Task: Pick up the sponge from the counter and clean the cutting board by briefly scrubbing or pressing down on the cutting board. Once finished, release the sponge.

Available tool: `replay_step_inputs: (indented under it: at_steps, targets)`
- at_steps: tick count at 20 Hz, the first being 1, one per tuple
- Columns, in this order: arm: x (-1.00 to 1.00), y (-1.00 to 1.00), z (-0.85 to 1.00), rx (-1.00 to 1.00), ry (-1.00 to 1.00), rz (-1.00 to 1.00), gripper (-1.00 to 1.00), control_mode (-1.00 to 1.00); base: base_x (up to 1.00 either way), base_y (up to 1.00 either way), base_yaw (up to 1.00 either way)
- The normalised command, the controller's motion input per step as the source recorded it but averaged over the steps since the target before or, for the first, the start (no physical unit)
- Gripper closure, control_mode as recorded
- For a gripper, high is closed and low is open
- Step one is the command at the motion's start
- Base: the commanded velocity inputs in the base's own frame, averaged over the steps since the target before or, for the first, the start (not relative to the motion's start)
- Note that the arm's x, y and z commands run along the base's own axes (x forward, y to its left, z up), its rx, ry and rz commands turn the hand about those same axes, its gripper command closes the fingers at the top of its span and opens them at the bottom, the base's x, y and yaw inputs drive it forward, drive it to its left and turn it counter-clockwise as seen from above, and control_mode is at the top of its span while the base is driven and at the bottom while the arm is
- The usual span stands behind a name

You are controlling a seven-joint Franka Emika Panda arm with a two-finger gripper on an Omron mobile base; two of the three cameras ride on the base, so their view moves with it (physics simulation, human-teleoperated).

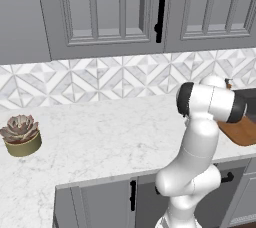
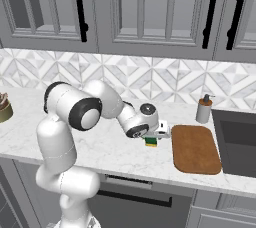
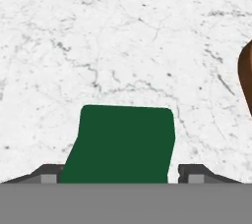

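From where I sit, the potted succulent (image 1: 20,135) stands far off to the left of my fingers (image 3: 121,174), its small pot holding just the plant. My fingers are apart, one tip on either side of the sponge (image 3: 120,144), which lies between them on the white tabletop (image 3: 123,36), green face up. I judge I am at the pick-up step: the next move calls for closing on the sponge, then lifting. The cutting board (image 2: 195,148) lies just to the right of my fingers, bare. Beyond it stands a soap dispenser (image 2: 203,109).
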Motion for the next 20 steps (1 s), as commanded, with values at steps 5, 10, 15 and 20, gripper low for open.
replay_step_inputs:
  at_steps: [5,10,15,20]
  targets:
    - [0.0,0.0,0.02,0.0,0.0,0.01,-1.0,-1.0,0.0,0.0,0.0]
    - [-0.18,0.0,0.42,0.0,0.0,0.0,-1.0,-1.0,0.0,0.0,0.0]
    - [-0.43,0.0,0.78,0.0,0.0,0.0,-1.0,-1.0,0.0,0.0,0.0]
    - [-0.35,0.03,0.88,0.0,0.0,0.0,-1.0,-1.0,0.0,0.0,0.0]
